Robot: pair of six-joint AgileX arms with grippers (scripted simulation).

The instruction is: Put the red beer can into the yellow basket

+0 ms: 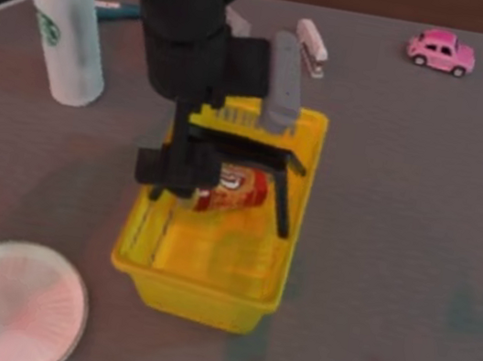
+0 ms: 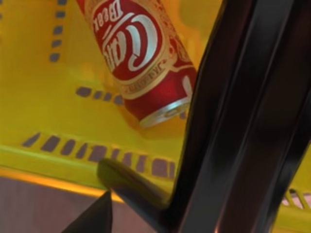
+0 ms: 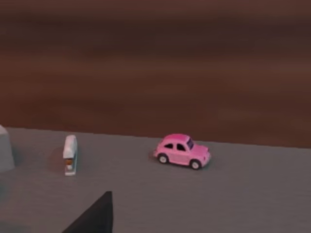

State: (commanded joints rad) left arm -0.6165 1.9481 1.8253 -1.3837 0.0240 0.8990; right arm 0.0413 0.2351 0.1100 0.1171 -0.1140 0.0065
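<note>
The red beer can (image 1: 238, 189) lies on its side inside the yellow basket (image 1: 204, 290) at the middle of the table, partly under a black folding handle (image 1: 269, 153). My left gripper (image 1: 173, 176) hangs over the basket's left part, just beside the can, open and holding nothing. In the left wrist view the can (image 2: 138, 58) rests on the basket floor (image 2: 43, 97), clear of my fingertip (image 2: 97, 218), with the black handle (image 2: 243, 121) crossing close in front. The right arm is outside the top view. One of its fingertips (image 3: 99, 213) shows over bare table.
A tall white bottle with a green logo (image 1: 70, 41) stands at the back left. A pink toy car (image 1: 441, 51) sits at the back right, and a small white stapler (image 1: 312, 46) lies behind the basket. A round pink plate (image 1: 6, 301) lies at the front left.
</note>
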